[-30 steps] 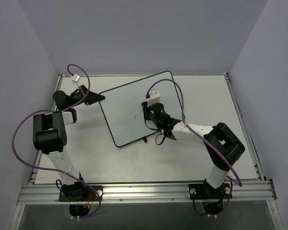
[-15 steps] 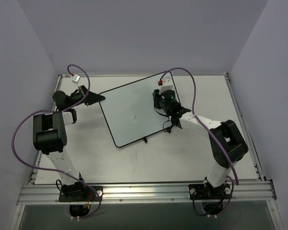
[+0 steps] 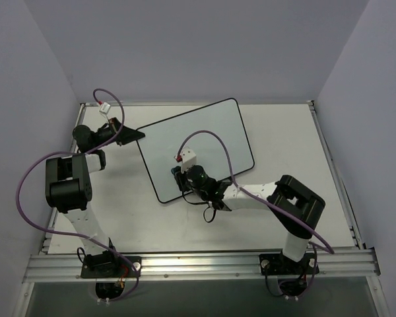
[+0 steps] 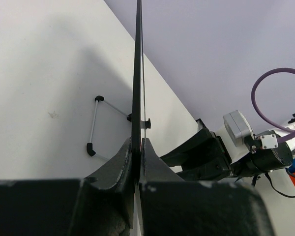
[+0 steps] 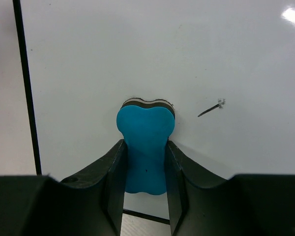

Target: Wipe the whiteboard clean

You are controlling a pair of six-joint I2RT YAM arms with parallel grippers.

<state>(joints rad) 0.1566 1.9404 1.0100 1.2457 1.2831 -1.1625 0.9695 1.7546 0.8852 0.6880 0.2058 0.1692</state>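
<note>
From above, the right gripper (image 3: 179, 177) has swung from the far right corner of the whiteboard (image 3: 211, 132) to its near left corner within half a second. I'd call that a full wiping pass. The whiteboard is held askew above the far half of the white worktop (image 3: 284, 132), between pale lilac walls (image 3: 185, 46).

Left wrist: the left gripper (image 4: 137, 147) is clamped on the whiteboard's black edge.

Right wrist: the jaws squeeze a blue eraser (image 5: 145, 123) against the whiteboard. A short black stroke (image 5: 211, 108) remains just right of it.
</note>
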